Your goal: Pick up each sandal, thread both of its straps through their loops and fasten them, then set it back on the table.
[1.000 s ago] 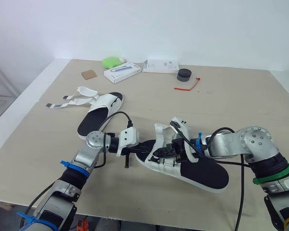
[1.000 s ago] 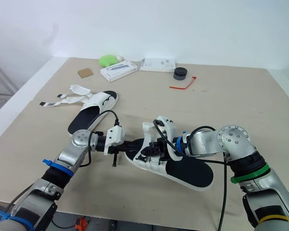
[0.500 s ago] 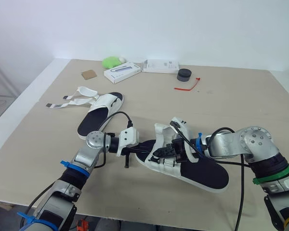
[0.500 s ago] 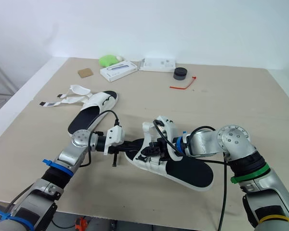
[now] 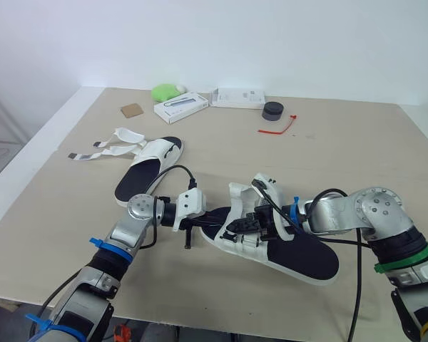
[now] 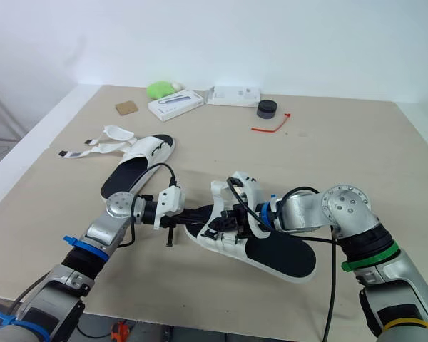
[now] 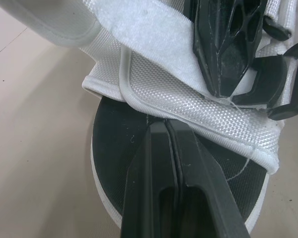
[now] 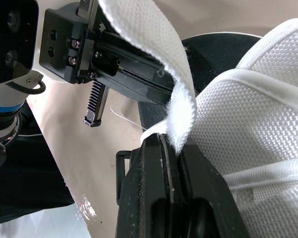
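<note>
Head views first: the white woven-strap sandal with a black footbed [image 5: 303,255] lies flat on the tan table [image 5: 342,157]. Its long axis slants from the left gripper [image 5: 225,217] at the strapped end, under the right gripper [image 5: 244,226], with the bare end past the right wrist. Left wrist view: fingers [image 7: 188,163] pressed together, tips touching the strap's edge. Right wrist view: fingers [image 8: 149,178] pinching the white strap [image 8: 154,59]. Best bet imo is a firm pinch, feeding it straight at the black plastic loop [image 7: 283,94].
</note>
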Tool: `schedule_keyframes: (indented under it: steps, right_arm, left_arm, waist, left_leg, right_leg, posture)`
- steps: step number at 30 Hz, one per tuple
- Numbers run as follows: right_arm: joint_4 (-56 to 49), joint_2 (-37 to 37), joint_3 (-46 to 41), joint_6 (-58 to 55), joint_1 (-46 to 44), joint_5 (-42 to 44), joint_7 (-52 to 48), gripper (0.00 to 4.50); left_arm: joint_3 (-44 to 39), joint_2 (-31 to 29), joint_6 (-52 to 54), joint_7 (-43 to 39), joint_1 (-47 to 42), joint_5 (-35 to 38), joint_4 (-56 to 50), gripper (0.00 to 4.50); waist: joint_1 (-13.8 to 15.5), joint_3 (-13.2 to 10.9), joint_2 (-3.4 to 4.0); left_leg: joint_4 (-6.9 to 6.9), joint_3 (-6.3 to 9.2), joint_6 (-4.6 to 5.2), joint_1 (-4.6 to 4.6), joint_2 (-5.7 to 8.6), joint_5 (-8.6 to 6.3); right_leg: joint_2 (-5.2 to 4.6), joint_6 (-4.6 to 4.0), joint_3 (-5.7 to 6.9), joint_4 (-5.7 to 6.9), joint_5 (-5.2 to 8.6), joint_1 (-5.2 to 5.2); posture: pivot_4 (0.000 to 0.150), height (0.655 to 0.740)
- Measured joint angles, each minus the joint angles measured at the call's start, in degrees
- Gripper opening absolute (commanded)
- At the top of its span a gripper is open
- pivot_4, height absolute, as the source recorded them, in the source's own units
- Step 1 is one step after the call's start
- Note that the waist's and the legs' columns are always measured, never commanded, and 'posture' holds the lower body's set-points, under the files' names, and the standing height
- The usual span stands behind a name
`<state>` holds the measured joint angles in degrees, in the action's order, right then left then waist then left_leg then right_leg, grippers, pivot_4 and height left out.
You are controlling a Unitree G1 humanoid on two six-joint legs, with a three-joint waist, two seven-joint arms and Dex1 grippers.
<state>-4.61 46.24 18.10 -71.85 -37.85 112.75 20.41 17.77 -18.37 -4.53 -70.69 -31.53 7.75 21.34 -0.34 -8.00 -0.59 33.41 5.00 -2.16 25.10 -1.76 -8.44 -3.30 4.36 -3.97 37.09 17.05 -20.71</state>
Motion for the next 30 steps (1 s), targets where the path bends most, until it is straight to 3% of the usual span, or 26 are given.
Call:
schedule_keyframes:
  steps: [30]
  right_arm:
    - [0.1,0.0,0.0,0.0,0.0,0.0,0.0,0.04]
  left_arm:
    - [0.0,0.0,0.0,0.0,0.0,0.0,0.0,0.0]
  waist:
    - [0.0,0.0,0.0]
  left_leg:
    - [0.0,0.0,0.0,0.0,0.0,0.0]
  right_leg:
    - [0.0,0.0,0.0,0.01,0.0,0.01]
  posture:
    - [0.15,0.74]
